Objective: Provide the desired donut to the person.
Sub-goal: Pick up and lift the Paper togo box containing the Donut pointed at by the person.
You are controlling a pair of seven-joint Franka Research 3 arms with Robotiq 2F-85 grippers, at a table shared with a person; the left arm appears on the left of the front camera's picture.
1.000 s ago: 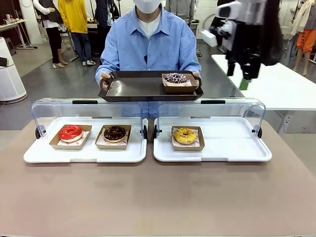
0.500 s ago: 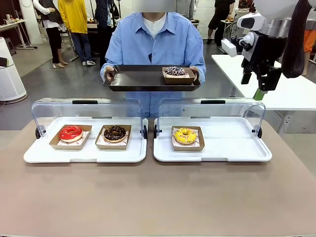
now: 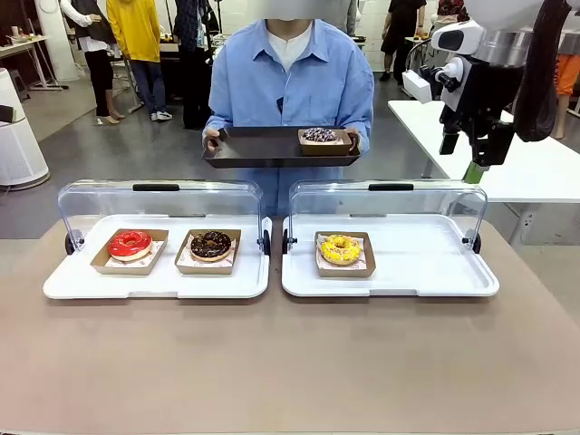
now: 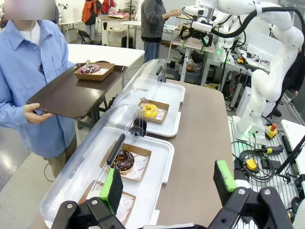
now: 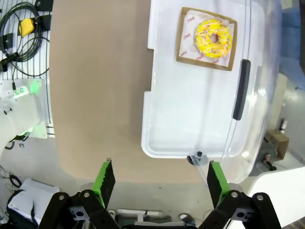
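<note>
While standing across the table, person point(image 3: 290, 82): holds dark tray point(image 3: 254, 149) in both hands
Sprinkled donut point(image 3: 319, 136): boxed, on tray's right end
Right gripper point(image 3: 462, 156): jaws wide apart, empty, raised beside person
Left gripper point(image 4: 169, 180): jaws wide apart, empty, near left case point(image 4: 164, 162)

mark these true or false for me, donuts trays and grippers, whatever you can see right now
1. The yellow donut is the one donut in the right white tray. True.
2. The person holds a dark tray with nothing on it. False: a sprinkled donut in a cardboard holder sits at one end of it.
3. The right gripper is shut on a donut. False: its jaws are open and hold nothing, high above the table.
4. The red donut and the chocolate donut share the left white tray. True.
5. The left gripper is open and holds nothing. True.
</note>
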